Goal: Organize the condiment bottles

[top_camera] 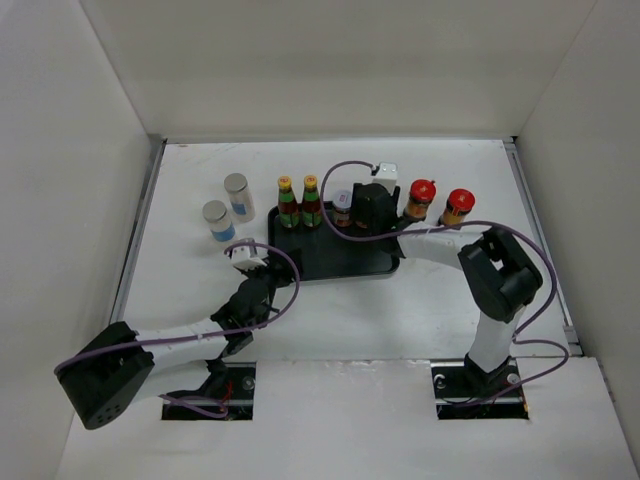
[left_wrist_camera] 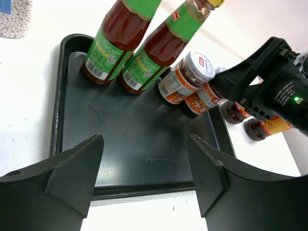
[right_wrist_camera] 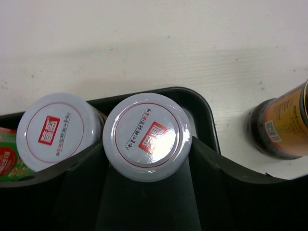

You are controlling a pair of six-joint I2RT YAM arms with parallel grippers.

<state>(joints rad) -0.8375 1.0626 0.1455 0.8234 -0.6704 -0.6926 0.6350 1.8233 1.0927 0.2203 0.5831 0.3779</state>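
With the right claw (right_wrist_camera: 146,144), hugged a pale-lidded jar (right_wrist_camera: 144,129) on both sides of its round white lid. Had that dark jar standing straight up, lid to the sky, in the far right corner of the black tray (left_wrist_camera: 72,110), just beside the second pale-lidded jar (right_wrist_camera: 52,130). Held the left claw (left_wrist_camera: 145,142) wide open, nothing in it, above the tray's near edge.

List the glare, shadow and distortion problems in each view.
Top external: even bright light, white table nearly washed out, faint shadows. Left wrist: the lens makes the yellow-capped bottles look tilted; its fingers are dark silhouettes. Right wrist: glare patch atop the pale-lidded jar; fingers below lost in shadow.
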